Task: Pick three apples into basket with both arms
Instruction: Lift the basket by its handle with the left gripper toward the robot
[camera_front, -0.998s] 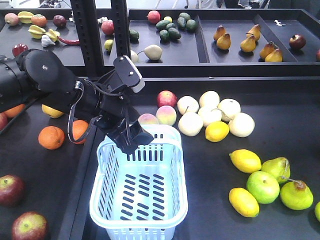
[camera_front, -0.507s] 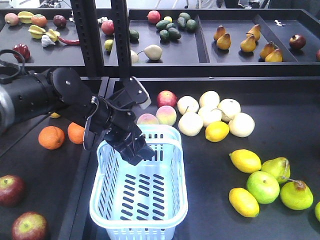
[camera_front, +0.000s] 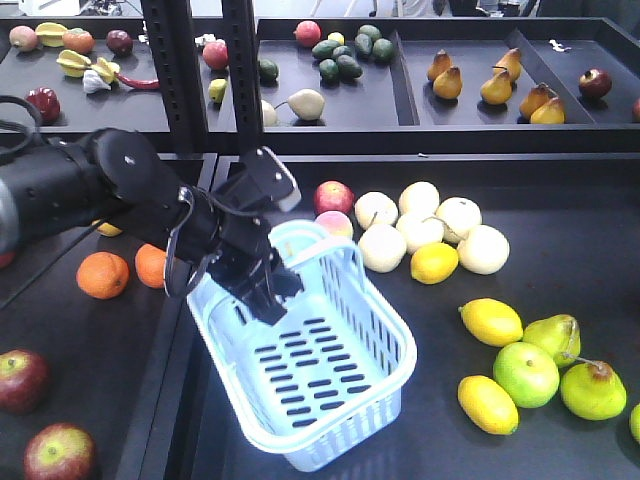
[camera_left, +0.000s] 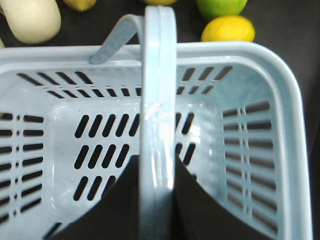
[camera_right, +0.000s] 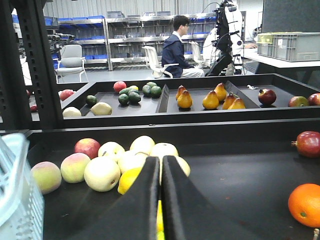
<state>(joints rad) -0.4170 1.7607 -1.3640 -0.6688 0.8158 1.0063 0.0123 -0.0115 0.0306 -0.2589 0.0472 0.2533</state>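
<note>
On the black counter (camera_front: 570, 200), the pale blue-white slotted plastic basket (camera_front: 335, 395) is sitting turned diagonally, one corner pointing toward the near edge. The black left gripper (camera_front: 262, 295) is reaching in from the left over the basket's far-left end. In the left wrist view its black fingers (camera_left: 200, 210) are clamping the basket's pale swing handle (camera_left: 159, 100), which is running straight between them.

In the right wrist view the black right gripper (camera_right: 160, 165) is pointing low across the counter toward a cluster of pale round fruits (camera_right: 102, 172). Its fingers (camera_right: 142, 200) are pressing almost together, with only a thin slit showing.

One dark red round apple (camera_front: 20, 380) is lying at the near-left of the counter, and a second dark red apple (camera_front: 58, 452) is lying just in front of it. Both are sitting outside the basket and well apart from it. Two round oranges (camera_front: 103, 275) are resting beside the left arm.
</note>
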